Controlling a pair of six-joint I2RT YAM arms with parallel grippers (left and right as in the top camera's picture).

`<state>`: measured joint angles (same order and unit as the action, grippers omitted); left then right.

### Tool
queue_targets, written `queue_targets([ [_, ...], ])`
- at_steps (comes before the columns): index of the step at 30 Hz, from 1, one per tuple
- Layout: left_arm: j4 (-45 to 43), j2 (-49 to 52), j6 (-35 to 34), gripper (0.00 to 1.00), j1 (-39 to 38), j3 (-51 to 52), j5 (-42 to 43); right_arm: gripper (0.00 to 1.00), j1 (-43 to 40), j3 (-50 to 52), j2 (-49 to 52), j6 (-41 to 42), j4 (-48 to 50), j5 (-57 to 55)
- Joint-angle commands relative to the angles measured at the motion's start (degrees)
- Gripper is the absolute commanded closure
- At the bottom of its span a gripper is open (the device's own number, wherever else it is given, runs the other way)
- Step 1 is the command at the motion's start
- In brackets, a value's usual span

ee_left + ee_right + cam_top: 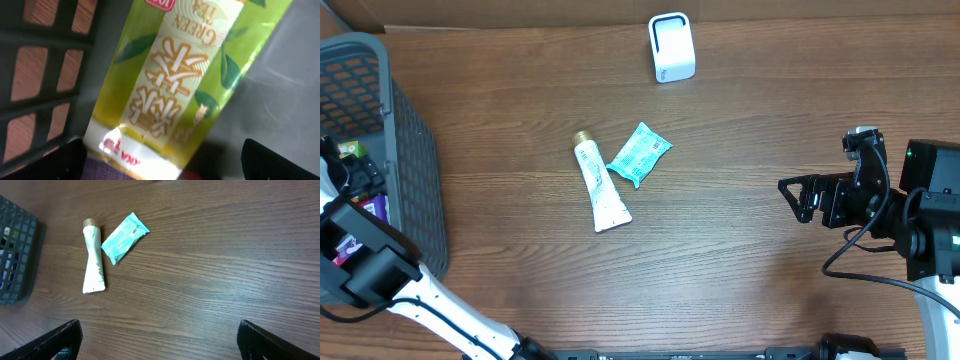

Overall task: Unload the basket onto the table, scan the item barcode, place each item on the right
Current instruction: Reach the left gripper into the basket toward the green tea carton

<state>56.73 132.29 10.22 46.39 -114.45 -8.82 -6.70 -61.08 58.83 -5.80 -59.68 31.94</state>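
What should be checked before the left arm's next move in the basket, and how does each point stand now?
1. Left gripper open: ok.
2. Green tea packet lined up between the fingers: ok, it fills the left wrist view, not gripped.
3. Barcode on the packet's upper face: cannot tell, none shows in the part in view.
4. White scanner upright, nothing in front of it: ok.
5. Right gripper open and apart from the tube and teal packet: ok.
6. Clearance to the basket wall for lifting out: cannot tell.
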Motion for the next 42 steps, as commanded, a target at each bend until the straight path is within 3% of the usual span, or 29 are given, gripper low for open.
queue_targets([
  [1,-2.1,0.4,1.4,0.09,0.0,0.2,0.7,0.0,0.3,-1.1,0.3,-0.2,-0.1,-0.4],
  [8,-6.6,0.4,1.9,0.06,0.0,0.2,0.8,0.0,0.3,-1.1,2.4,-0.3,-0.3,-0.4],
  [15,-12.1,0.4,7.2,0.06,0.6,3.9,1.0,0.0,0.3,-1.1,5.0,-0.3,-0.5,-1.1],
  [23,-14.6,0.4,6.6,0.25,-0.1,5.7,7.0,0.0,0.3,-1.1,6.5,-0.3,0.0,-1.0],
  [29,-14.5,0.3,-0.2,0.32,-0.7,5.7,8.9,0.0,0.3,-1.1,6.4,-0.3,1.2,-1.0],
  [34,-13.0,-0.2,-1.7,0.5,-1.6,4.8,12.9,0.0,0.3,-1.1,6.4,-0.2,2.6,-0.8],
  [42,-11.3,-3.2,-5.9,0.49,-2.0,3.9,13.2,0.0,0.3,-1.1,6.4,-0.2,3.0,-0.8],
])
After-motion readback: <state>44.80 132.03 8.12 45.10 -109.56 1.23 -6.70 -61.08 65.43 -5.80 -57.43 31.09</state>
